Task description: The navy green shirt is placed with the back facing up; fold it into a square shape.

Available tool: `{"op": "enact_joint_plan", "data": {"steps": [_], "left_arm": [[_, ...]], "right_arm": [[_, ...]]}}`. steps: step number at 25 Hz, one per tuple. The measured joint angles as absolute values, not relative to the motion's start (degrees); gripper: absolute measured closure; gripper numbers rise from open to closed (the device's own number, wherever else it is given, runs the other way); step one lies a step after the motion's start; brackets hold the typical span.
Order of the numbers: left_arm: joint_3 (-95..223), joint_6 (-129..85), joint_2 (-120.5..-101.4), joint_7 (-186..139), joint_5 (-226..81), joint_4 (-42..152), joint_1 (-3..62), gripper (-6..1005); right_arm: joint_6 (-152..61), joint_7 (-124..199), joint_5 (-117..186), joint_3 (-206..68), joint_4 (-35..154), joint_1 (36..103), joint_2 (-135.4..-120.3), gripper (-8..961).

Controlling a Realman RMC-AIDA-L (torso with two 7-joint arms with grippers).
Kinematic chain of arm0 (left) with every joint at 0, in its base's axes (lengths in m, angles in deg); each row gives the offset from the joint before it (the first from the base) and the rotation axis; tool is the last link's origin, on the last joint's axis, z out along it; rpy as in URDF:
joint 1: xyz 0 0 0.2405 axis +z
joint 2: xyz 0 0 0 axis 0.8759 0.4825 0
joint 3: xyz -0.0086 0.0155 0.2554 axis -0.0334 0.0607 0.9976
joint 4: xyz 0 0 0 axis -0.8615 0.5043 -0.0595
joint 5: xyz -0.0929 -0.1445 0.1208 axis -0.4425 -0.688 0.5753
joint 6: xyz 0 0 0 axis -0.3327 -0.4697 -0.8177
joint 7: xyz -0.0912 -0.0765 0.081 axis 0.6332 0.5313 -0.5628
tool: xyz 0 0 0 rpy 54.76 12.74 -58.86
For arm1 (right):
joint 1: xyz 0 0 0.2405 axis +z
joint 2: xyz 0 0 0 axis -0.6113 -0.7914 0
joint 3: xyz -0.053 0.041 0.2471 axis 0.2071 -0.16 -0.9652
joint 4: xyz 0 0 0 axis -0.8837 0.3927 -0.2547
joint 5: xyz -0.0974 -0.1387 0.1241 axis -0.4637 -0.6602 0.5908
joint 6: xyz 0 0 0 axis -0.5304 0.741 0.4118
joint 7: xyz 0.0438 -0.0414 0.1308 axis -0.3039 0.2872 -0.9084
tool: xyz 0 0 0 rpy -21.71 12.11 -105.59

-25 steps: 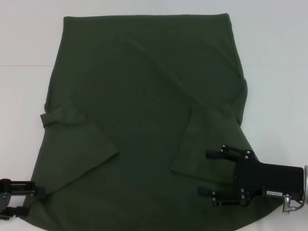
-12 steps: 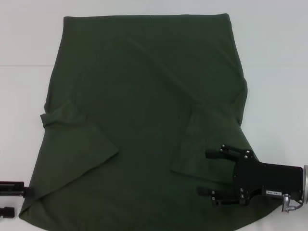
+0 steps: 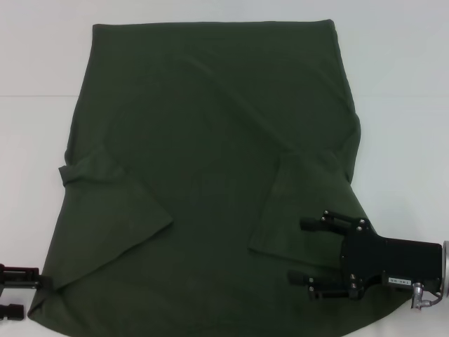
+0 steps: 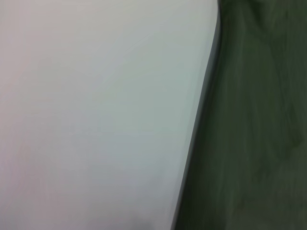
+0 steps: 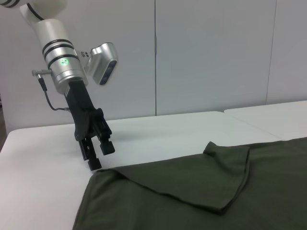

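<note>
The navy green shirt lies flat on the white table, plain side up, with both sleeves folded inward over the body. My left gripper is open just off the shirt's near left corner, holding nothing. The right wrist view shows the same gripper hovering beside that corner of the shirt. My right gripper is open above the shirt's near right part, close to the folded right sleeve, fingers pointing toward the middle. In the left wrist view the shirt's edge runs beside bare table.
White tabletop shows on both sides of the shirt and beyond its far hem. A second white table surface and a grey panelled wall stand behind in the right wrist view.
My left gripper has drawn back leftward from the shirt's near left corner, where it was a second ago. That corner now lies flat. The right arm has not moved.
</note>
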State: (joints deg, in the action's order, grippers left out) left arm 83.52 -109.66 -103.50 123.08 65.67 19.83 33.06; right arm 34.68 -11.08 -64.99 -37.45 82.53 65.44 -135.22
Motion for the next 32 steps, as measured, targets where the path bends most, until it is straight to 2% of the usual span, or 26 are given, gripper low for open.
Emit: {"op": "enact_joint_plan", "data": {"steps": [14,32], "left_arm": [[84.5,-108.6,-103.70,122.8,65.7,19.4,32.9,123],[84.8,-108.1,-104.86,122.6,65.3,19.4,32.7,122]], "right_arm": [[34.9,-11.3,-65.0,-37.4,82.5,65.5,-135.22,8],[34.7,-11.3,-65.0,-37.5,82.5,65.5,-135.22,9]]}}
